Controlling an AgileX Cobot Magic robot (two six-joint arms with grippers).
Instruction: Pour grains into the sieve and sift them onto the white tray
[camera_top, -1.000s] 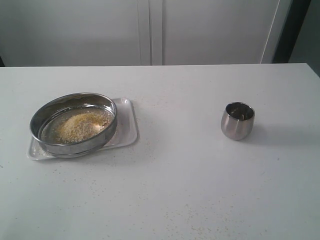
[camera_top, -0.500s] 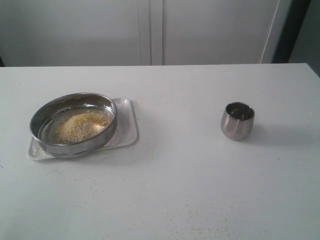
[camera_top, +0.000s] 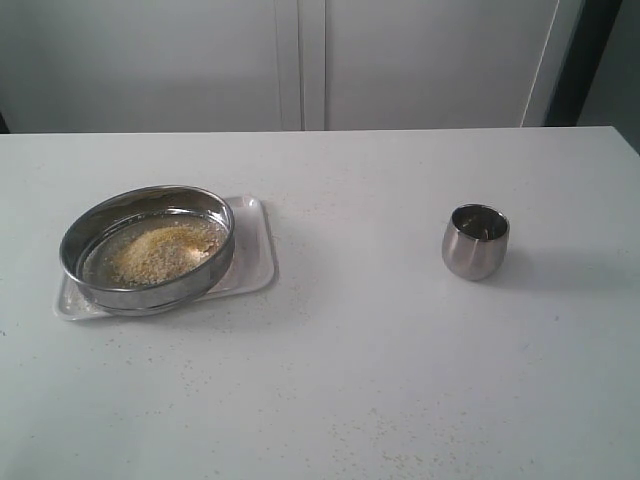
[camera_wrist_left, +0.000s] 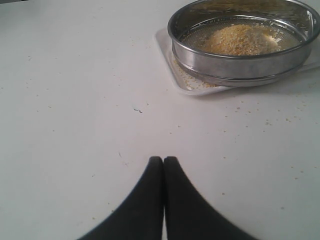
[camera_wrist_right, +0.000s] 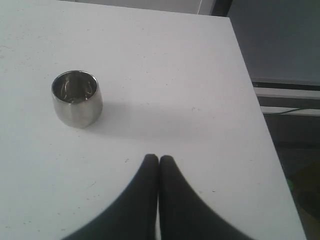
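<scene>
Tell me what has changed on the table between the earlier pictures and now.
Nothing visibly changed. The wide round steel sieve, holding the yellow-orange grains, rests on the flat white tray as before. The small rounded steel cup stands apart on the white table. The left gripper and the right gripper are shut, holding nothing.

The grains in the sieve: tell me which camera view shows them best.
The left wrist view. It sees the grains heaped on the mesh of the sieve up close, with some on the white tray below its rim. The exterior view shows the same heap smaller. The right wrist view shows none, only the steel cup.
</scene>
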